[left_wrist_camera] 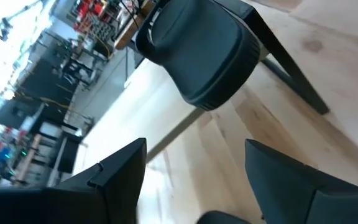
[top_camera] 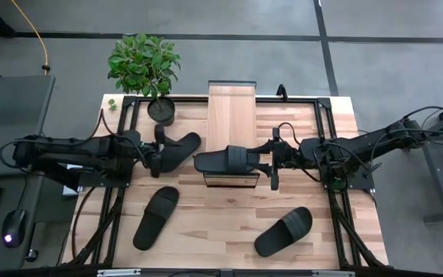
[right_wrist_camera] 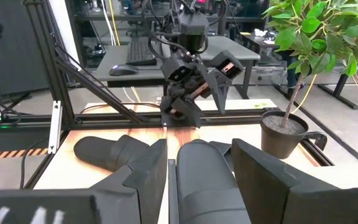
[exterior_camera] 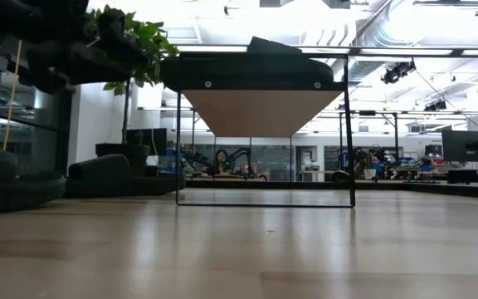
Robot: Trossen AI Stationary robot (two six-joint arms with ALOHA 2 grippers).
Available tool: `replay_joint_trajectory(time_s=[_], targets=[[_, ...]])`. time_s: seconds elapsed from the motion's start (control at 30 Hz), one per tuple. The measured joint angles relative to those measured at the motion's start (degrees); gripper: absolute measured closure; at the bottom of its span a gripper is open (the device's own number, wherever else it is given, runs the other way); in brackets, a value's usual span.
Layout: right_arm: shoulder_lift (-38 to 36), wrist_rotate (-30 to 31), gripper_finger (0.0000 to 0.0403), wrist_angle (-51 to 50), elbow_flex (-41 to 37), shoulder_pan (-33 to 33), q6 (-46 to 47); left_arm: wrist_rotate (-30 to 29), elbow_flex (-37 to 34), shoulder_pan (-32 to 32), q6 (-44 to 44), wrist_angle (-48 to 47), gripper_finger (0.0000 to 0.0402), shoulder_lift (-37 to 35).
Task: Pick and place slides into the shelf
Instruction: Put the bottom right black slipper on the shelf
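Beyond the shelf, the right claw seems hidden.

Seen from high above, straight down on the whole table, and from down low at the tabletop, level across to the shelf and the room far behind. Seen also from each wrist, very close: the left one facing right toward a slide on the shelf end, the right one facing left over that same slide.
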Motion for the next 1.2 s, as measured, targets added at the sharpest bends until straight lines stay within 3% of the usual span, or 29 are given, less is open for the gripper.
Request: replay_joint_trajectory(time_s=[0.1,0.53,0.7,1.03,1.2], targets=[[0.0,0.0,0.0231,0.0,0.0,0.0,-0.1,2.2,0.0,0.0,-3.2,-0.5,0.0153,-1.0],[0.0,-0.1,0.0231,-2.2,0.0,0.0,2.4,21.6,0.0,0.0,-23.2,3.7,0.0151,-1.1],[0.0,-0.3,0.0231,-2.5,0.0,0.0,2.4,27.7,0.0,0.0,-35.3,4.8,0.0151,-1.1],[0.0,-0.8,0.0231,-8.7,0.0,0.0,7.7,27.2,0.0,0.0,-49.1,4.5,0.0151,-0.6],[0.0,-3.8,0.0231,-15.5,0.0,0.0,13.9,26.6,0.0,0.0,-54.7,6.2,0.0151,-0.6]])
